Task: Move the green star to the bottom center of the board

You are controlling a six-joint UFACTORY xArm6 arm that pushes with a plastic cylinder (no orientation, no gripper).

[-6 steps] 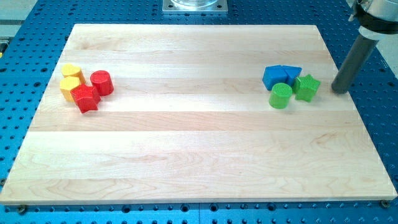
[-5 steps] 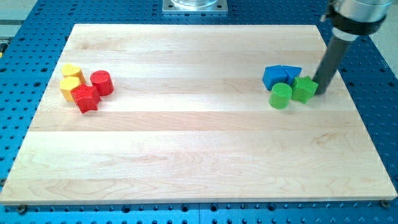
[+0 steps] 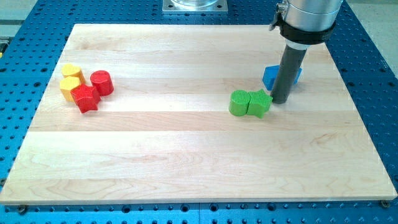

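Note:
The green star [image 3: 260,103] lies on the wooden board [image 3: 186,162], right of centre. It touches a green cylinder [image 3: 239,102] on its left side. My tip [image 3: 279,101] stands right against the star's right side. Behind the rod, two blue blocks [image 3: 270,76] sit close together, partly hidden by the rod, so their shapes are unclear.
At the view's left a cluster holds a yellow heart-like block [image 3: 72,71], a second yellow block [image 3: 69,86], a red cylinder [image 3: 101,83] and a red star [image 3: 85,98]. A metal mount [image 3: 194,5] sits beyond the board's top edge.
My tip has swept left from the board's right edge. It pushed the green star and the green cylinder left, away from the blue blocks.

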